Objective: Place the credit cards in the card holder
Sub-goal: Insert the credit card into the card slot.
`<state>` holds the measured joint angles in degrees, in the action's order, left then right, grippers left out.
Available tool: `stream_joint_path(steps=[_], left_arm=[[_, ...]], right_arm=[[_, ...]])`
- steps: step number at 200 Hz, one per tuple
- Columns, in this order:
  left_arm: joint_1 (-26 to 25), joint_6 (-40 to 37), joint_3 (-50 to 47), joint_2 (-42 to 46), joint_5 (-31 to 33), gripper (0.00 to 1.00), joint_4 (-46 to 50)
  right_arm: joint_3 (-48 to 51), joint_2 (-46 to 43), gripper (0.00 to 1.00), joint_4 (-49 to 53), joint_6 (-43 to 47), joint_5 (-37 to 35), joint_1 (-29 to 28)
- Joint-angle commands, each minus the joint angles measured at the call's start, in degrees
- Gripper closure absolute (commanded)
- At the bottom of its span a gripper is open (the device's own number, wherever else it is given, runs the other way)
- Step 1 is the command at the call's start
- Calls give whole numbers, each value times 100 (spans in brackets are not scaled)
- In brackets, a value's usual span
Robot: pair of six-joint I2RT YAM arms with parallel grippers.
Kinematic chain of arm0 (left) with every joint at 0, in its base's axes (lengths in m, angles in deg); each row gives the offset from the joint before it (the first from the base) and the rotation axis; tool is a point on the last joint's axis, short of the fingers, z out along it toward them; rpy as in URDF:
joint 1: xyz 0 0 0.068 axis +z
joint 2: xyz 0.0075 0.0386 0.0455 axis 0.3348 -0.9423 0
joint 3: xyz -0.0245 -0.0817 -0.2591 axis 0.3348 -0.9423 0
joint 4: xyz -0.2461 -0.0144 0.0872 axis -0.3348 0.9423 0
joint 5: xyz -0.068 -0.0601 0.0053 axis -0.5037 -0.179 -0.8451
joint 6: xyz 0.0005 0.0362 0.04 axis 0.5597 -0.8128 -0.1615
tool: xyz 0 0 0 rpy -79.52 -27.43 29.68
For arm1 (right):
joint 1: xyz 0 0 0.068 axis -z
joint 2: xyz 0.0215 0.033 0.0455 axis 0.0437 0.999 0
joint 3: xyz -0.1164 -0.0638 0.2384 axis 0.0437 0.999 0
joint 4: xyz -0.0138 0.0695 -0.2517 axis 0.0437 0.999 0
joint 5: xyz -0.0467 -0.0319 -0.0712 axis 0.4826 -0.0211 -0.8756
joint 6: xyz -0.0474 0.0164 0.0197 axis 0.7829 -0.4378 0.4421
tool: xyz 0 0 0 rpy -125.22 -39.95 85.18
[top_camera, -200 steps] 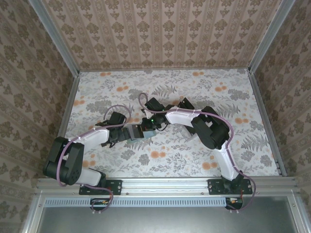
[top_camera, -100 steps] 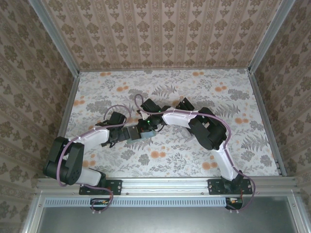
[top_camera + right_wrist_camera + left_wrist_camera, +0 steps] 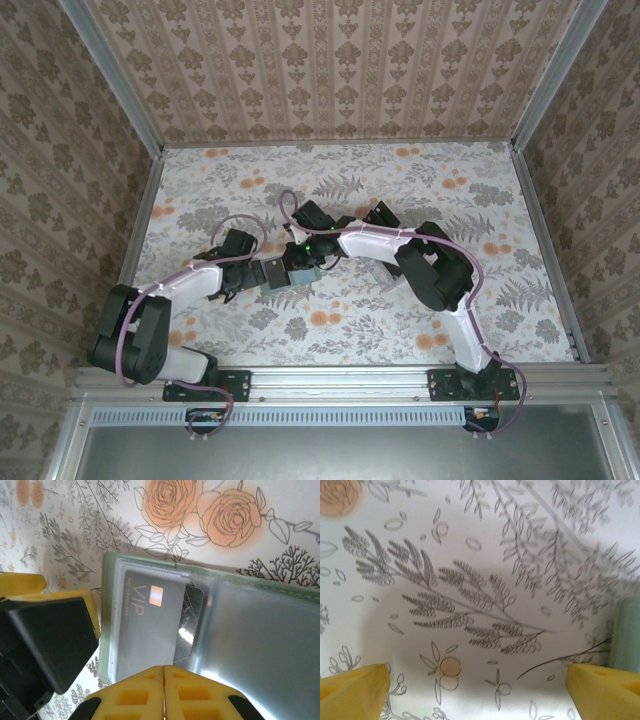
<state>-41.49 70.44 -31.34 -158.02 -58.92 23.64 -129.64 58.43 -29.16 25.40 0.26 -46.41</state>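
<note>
The card holder (image 3: 260,640) lies open on the floral table, sage-green rim around bluish clear pockets. A dark credit card (image 3: 150,625) marked VIP sits mostly inside its left pocket, with the right end poking out toward the fold. My right gripper (image 3: 163,680) is shut just above the holder's near edge, nothing visible between its pads. My left gripper (image 3: 480,695) is open wide over bare table, and the holder's green edge (image 3: 627,635) is by its right finger. From above, both grippers (image 3: 262,274) (image 3: 298,265) meet at the holder (image 3: 282,278).
One finger (image 3: 55,597) of the left gripper stands at the holder's left edge in the right wrist view. Patterned walls (image 3: 330,70) enclose the table on three sides. The right arm's elbow (image 3: 435,270) hangs over the table's middle right.
The right gripper has shifted slightly left over the holder, toward the left gripper, staying shut. The left arm has barely moved.
</note>
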Motion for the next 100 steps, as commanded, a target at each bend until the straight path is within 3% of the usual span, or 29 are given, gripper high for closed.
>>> stream_joint_path(steps=[1, 100], left_arm=[[111, -25, 49, 255, 49, 0, -116], [204, -42, -20, -61, -51, 0, -202]], right_arm=[[56, -139, 90, 102, 79, -136, 44], [-83, 250, 90, 147, 83, -101, 34]])
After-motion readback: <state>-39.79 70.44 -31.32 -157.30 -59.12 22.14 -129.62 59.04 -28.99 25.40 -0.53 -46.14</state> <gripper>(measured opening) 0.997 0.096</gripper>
